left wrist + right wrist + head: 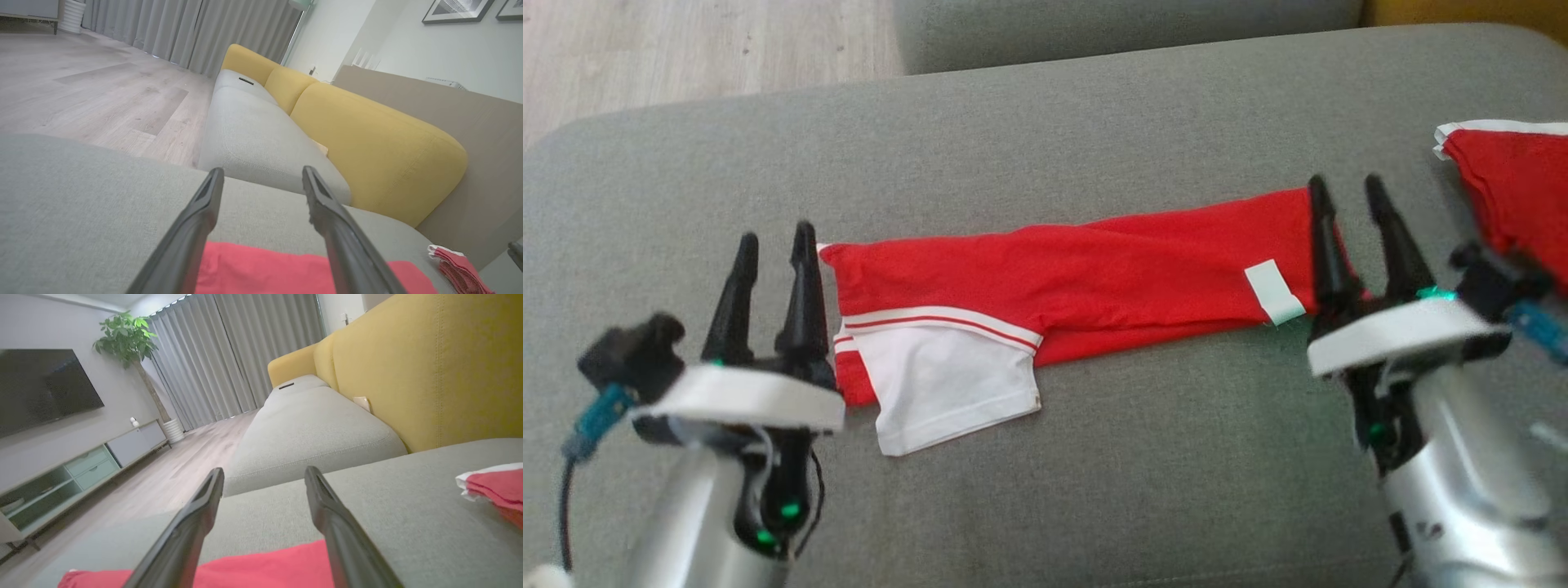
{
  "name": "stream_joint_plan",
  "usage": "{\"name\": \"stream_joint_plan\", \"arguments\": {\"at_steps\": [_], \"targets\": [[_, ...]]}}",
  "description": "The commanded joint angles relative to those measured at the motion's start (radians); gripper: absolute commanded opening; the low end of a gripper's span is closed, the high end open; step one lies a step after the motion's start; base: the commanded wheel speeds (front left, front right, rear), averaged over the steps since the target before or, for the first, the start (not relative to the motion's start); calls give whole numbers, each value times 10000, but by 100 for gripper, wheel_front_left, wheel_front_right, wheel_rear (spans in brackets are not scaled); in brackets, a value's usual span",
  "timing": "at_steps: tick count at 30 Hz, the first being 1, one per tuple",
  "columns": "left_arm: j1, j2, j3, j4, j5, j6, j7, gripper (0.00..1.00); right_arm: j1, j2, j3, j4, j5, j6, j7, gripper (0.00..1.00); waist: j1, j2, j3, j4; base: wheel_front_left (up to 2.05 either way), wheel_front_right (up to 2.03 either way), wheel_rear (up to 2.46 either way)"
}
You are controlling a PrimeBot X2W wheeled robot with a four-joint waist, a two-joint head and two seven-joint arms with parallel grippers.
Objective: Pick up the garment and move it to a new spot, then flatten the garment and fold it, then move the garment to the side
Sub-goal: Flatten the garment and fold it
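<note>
The garment (1094,269) is a red shirt folded into a long strip across the grey cushion (1045,122), with a white sleeve (947,384) lying out at its left end and a pale tag (1274,292) near its right end. My left gripper (776,233) stands open at the strip's left end, nothing between its fingers. At the right end, my right gripper (1346,181) is open and empty too. In each wrist view the red cloth (261,269) (265,567) lies low between the spread fingers of the left gripper (262,170) and the right gripper (264,470).
A second red and white garment (1515,188) (457,265) (494,486) lies at the cushion's right side. Yellow backrests (367,143) (429,367) rise to the right, beyond the cushion. Wooden floor (686,49) lies past the far left edge. Another grey seat cushion (310,428) adjoins.
</note>
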Motion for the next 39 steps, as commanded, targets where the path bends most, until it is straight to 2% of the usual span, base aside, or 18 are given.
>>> {"name": "stream_joint_plan", "arguments": {"at_steps": [1, 4, 7, 12, 21, 30, 39], "targets": [[-62, -199, 820, -442, 573, -354, -120, 100, 57, 379, -206, -410, -707, 67, -241, 100, 0, -1, 20, 3, 0, 0, 0], [463, -846, 1490, -538, 1411, -936, -120, 100, 551, 886, -798, -551, -1491, 67, -439, 100, 0, -1, 30, 41, 0, 0, 0], [798, -1256, 2078, -610, 2080, -1338, -121, 100, 920, 1115, -994, -694, -2013, 67, -520, 100, 0, -1, 73, 96, 0, 0, 0], [993, -1536, 2312, -428, 2619, -1732, -121, 100, 1076, 1239, -1289, -839, -2304, 67, -558, 100, 0, -1, 164, 207, 0, 0, 0], [654, -1598, 2089, -346, 2495, -1896, -121, 100, 667, 1264, -2199, -124, -3118, 67, -338, 100, 0, -1, 630, 542, 0, 0, 0], [387, -1600, 1772, -159, 2387, -1935, -122, 100, -262, 1267, -3504, 1953, -3913, 67, 67, 100, 0, -1, 1045, 978, 0, 0, 0], [374, -1601, 1696, -39, 2400, -1950, -122, 100, -866, 1268, -5037, 3985, -4850, 67, -82, 100, 0, -1, 1095, 1129, 0, 0, 0]]}}
